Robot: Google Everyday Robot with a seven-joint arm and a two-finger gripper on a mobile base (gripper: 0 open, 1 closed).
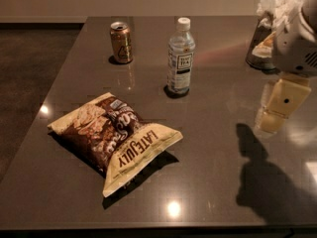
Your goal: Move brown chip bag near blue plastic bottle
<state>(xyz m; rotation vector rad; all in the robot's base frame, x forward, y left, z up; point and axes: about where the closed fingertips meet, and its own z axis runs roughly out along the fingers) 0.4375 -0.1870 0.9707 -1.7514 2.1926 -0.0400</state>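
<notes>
One bag (pixel 116 140), crinkly and brown-and-cream, is seen lying flat on the dark, glossy tabletop (pixel 213 182) at front left. One tall, clear bluish plastic bottle (pixel 180 58) with a white cap is stood upright behind it, well apart. One gold-brown metal can (pixel 121 42) is placed left of the bottle. One gripper (pixel 275 118), cream and blocky, is held above the tabletop at right, away from the bag; whether its jaws are released or clenched cannot be told.
</notes>
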